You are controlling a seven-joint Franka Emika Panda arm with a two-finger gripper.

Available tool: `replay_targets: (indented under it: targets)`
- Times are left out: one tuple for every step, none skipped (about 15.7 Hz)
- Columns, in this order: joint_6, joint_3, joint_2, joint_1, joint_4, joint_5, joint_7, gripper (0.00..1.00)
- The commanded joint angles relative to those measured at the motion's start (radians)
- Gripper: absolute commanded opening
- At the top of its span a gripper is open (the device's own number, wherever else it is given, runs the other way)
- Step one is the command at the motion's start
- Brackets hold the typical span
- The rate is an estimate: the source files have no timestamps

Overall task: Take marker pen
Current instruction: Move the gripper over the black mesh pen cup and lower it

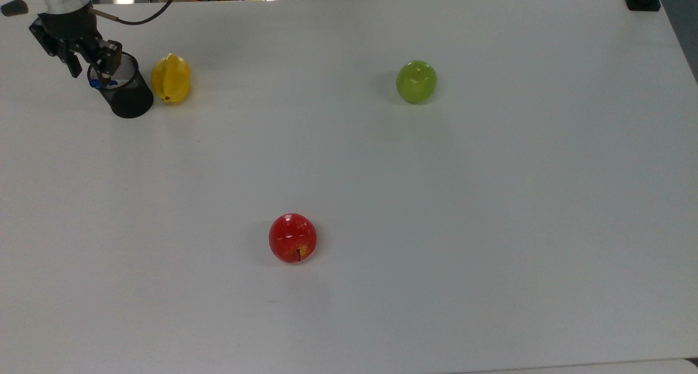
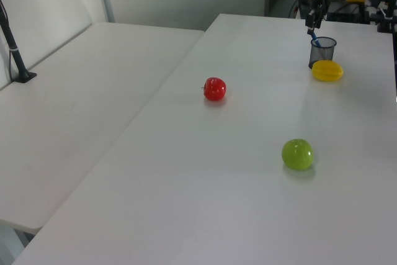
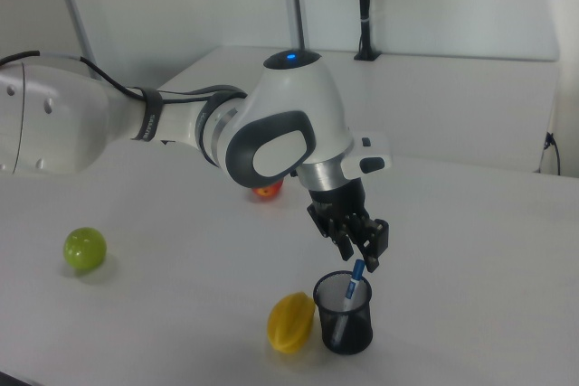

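Reaching down from a bent white arm [image 3: 271, 124], gripper [image 3: 359, 257] hanging open just above blue-capped white marker pen [image 3: 355, 278] in black mesh cup [image 3: 345, 318].

Black wire-mesh metal pen cup [image 1: 124, 90]: open weave, matt finish, light passing through the wall. Slim white-barrelled plastic marker pen with blue cap [image 3: 355, 278]: smooth surface. Glossy red apple [image 1: 293, 237]: hard shine with bright highlights. Glossy green apple [image 1: 416, 81]: same smooth, reflective skin. Yellow ridged star-shaped fruit [image 1: 170, 78]: smooth, waxy sheen. White flat table top [image 1: 491, 199]: smooth, matt, faint soft reflections. White-and-grey robot arm shell [image 3: 271, 124]: smooth moulded plastic, semi-gloss. Black two-finger gripper [image 3: 362, 255]: matt finish.
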Motion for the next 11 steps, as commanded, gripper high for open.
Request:
replay_targets:
  targets:
    - [0.018, -0.002, 0.007, -0.007, -0.002, 0.022, -0.04, 0.47]
    - [0.02, -0.002, 0.009, -0.007, -0.002, 0.022, -0.047, 0.45]
    - [0.02, -0.002, 0.014, -0.01, -0.002, 0.022, -0.054, 0.42]
    - [0.02, -0.002, 0.018, -0.011, -0.002, 0.022, -0.059, 0.42]
    - [0.018, -0.002, 0.02, -0.011, -0.002, 0.022, -0.059, 0.41]
    - [0.02, -0.001, 0.021, -0.011, -0.002, 0.022, -0.059, 0.4]
    - [0.018, -0.001, 0.021, -0.011, -0.002, 0.022, -0.059, 0.38]
    - [0.02, 0.001, 0.023, -0.011, -0.002, 0.022, -0.059, 0.36]
    - [0.02, 0.001, 0.026, -0.011, -0.002, 0.022, -0.057, 0.35]
    - [0.02, 0.001, 0.027, -0.011, -0.001, 0.023, -0.056, 0.33]
    - [0.02, 0.002, 0.027, -0.011, 0.001, 0.023, -0.054, 0.31]
